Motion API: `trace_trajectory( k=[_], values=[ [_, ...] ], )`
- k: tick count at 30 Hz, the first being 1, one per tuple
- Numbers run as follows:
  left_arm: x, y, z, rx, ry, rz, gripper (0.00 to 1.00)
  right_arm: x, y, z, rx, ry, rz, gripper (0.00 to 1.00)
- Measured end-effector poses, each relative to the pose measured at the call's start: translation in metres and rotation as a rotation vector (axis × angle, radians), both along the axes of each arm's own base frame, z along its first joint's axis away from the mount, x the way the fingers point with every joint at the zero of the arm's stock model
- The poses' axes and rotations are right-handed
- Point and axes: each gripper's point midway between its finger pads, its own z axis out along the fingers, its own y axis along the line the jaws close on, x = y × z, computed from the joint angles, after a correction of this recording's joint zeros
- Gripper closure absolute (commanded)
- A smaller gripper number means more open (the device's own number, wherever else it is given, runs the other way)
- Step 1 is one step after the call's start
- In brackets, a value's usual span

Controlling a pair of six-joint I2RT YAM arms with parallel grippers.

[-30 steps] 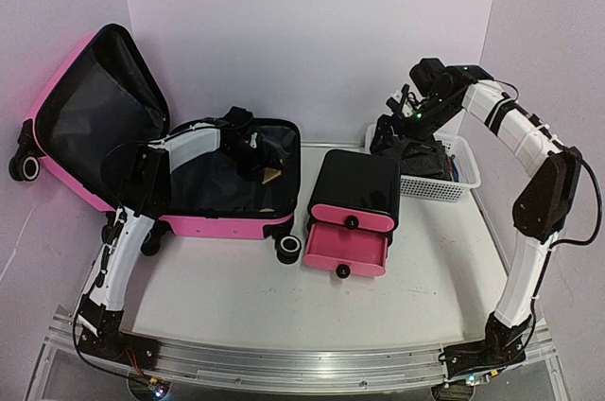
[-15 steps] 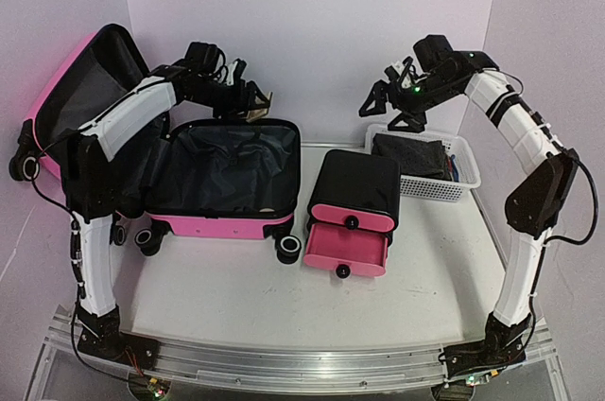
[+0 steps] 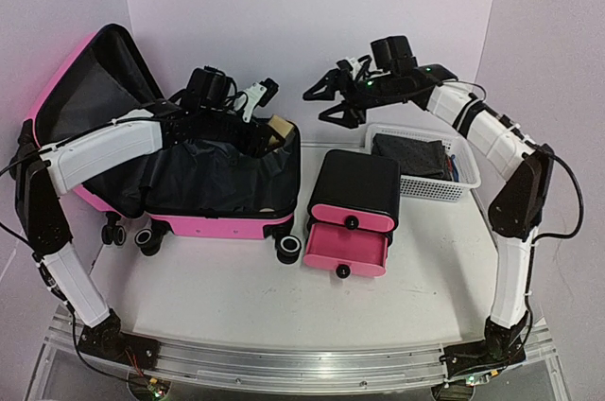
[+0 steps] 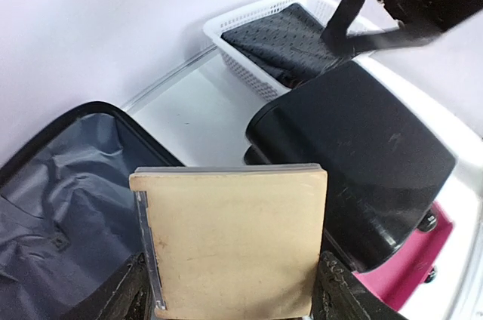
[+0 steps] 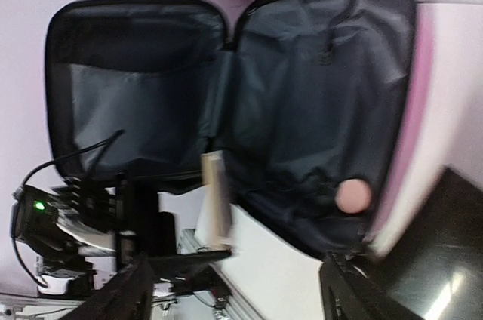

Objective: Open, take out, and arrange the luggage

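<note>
The luggage (image 3: 217,224) is a hot-pink hard-shell suitcase lying open at the left, lid (image 3: 85,108) raised and black lining showing. My left gripper (image 3: 272,131) hovers over its right rim, shut on a flat tan square case (image 4: 234,237) held by its two side edges. My right gripper (image 3: 326,105) hangs in the air just right of it, behind the cabinet, jaws spread with nothing between them. In the right wrist view the luggage (image 5: 317,93) fills the frame. The case (image 5: 217,203) shows edge-on, and a small pink round thing (image 5: 353,195) lies on the lining.
A black cabinet (image 3: 357,183) with two pink drawers stands right of the luggage, its lower drawer (image 3: 345,250) pulled out. Behind it on the right is a white mesh basket (image 3: 454,188) holding a dark folded cloth (image 3: 408,155). Walls close in at the back and sides.
My left gripper lifted the tan case out of the luggage and carried it up to the rim. My right arm swung left, away from the basket.
</note>
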Motion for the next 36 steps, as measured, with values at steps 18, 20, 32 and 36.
trace_trajectory(
  k=[18, 20, 32, 36],
  values=[
    [-0.020, 0.001, -0.009, 0.085, -0.109, -0.015, 0.47, -0.028, 0.059, -0.067, -0.058, 0.047, 0.054, 0.53],
    [-0.020, 0.001, -0.009, 0.085, -0.109, -0.015, 0.47, -0.028, 0.060, -0.063, -0.048, 0.041, 0.062, 0.61],
    [-0.019, 0.002, -0.009, 0.083, -0.107, -0.006, 0.48, -0.031, 0.071, -0.049, 0.040, 0.073, 0.095, 0.94],
    [-0.016, 0.002, -0.005, 0.073, -0.120, 0.008, 0.48, -0.025, 0.074, -0.048, 0.073, 0.098, 0.079, 1.00]
  ],
)
